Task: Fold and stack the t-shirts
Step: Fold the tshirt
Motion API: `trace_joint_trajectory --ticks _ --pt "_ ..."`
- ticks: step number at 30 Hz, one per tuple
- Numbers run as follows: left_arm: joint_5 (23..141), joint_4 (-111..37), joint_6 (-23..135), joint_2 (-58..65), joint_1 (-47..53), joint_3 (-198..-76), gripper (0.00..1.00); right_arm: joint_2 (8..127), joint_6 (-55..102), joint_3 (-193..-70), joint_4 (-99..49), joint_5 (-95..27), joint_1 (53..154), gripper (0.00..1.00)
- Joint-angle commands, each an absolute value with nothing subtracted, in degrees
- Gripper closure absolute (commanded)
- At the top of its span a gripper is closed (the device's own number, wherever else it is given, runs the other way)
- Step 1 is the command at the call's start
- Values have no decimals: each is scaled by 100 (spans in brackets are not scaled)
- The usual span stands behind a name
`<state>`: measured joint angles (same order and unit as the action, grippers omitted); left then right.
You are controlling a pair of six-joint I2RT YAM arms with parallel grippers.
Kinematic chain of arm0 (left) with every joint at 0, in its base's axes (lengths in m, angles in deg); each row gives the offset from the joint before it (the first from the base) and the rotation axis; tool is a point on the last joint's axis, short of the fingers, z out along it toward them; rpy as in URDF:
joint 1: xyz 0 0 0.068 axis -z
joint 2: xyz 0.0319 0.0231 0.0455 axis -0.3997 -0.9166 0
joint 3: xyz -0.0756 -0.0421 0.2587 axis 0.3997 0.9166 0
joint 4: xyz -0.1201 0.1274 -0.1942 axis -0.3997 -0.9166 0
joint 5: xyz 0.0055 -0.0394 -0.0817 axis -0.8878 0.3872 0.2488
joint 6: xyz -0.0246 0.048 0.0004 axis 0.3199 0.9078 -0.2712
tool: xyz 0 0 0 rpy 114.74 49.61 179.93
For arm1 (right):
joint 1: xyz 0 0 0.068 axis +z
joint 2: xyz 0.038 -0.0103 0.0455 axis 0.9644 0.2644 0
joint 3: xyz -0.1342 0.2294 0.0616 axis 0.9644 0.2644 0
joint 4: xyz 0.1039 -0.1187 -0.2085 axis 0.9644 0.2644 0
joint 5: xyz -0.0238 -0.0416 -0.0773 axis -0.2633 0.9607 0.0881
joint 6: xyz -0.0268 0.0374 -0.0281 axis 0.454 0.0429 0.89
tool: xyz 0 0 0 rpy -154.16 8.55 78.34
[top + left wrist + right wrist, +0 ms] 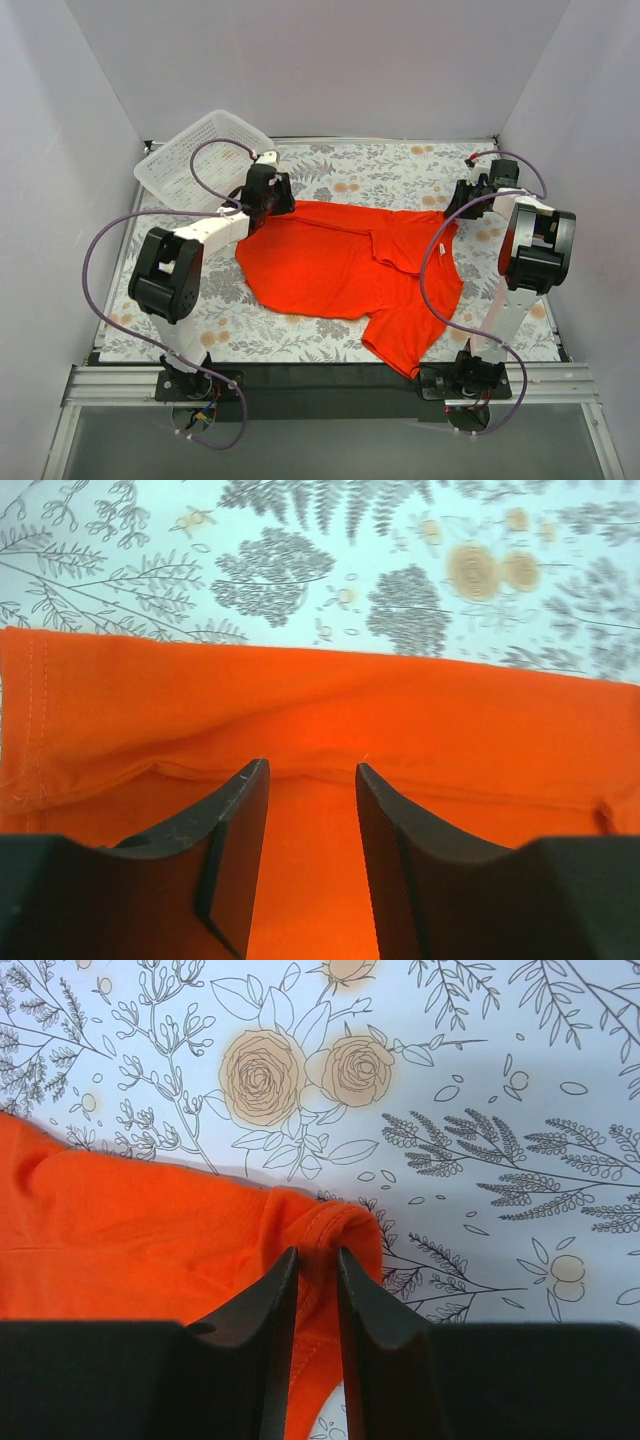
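Observation:
The orange-red t-shirt (pixel 340 265) lies loosely spread and partly folded over itself on the floral tablecloth. My left gripper (pixel 280 200) is at its far left edge. In the left wrist view it (pixel 310 770) is open, with the jaws apart over a fold of the t-shirt (pixel 300 700). My right gripper (pixel 458 205) is at the shirt's far right corner. In the right wrist view it (pixel 317 1252) is shut on a bunched, stitched hem of the t-shirt (pixel 120 1220).
A white lattice basket (pixel 190 160) sits tilted at the back left, just behind the left arm. Grey walls close in the table on three sides. The floral tablecloth (pixel 380 170) shows bare behind the shirt.

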<state>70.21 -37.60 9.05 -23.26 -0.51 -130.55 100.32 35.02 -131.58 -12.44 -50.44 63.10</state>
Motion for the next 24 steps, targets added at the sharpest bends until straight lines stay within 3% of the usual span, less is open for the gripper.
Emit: trace_joint_trajectory --ticks 1,9,24 --pt "6302 -3875 682 -2613 -36 -13457 62 10014 3411 -13355 -1401 -5253 6289 76" --pt "5555 -4024 989 -3247 -88 -13888 69 10006 3367 -13364 -1410 -5314 6272 78" --pt "5519 -4393 1271 -4134 -264 -14486 78 10023 3341 -13373 -1401 -5385 6245 81"
